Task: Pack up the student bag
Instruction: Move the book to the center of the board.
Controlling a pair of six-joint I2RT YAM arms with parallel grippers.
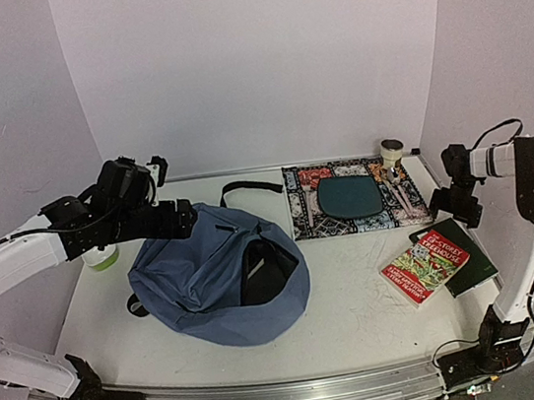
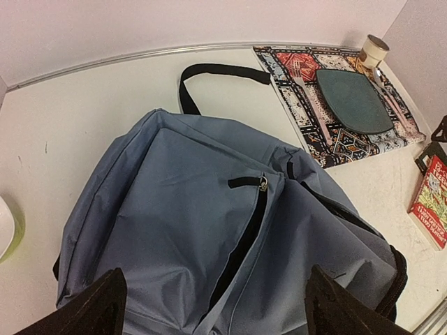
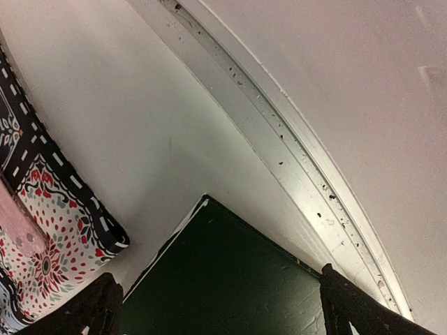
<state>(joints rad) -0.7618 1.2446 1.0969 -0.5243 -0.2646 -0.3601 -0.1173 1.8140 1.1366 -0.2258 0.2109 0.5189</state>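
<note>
student bag (image 1: 203, 278) right under your left gripper (image 1: 178, 218)
left jaws wide, holding nothing, over the bag's back-left end; its open mouth lies toward the right gripper (image 1: 451, 202), also wide and empty, well apart.

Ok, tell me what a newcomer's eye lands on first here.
The big slate-blue student bag, slumped left of centre with a zip gaping, dominates. Behind it to the right lies a busy patterned mat with a dark teal plate on it; a red book lies nearer, far right.
</note>
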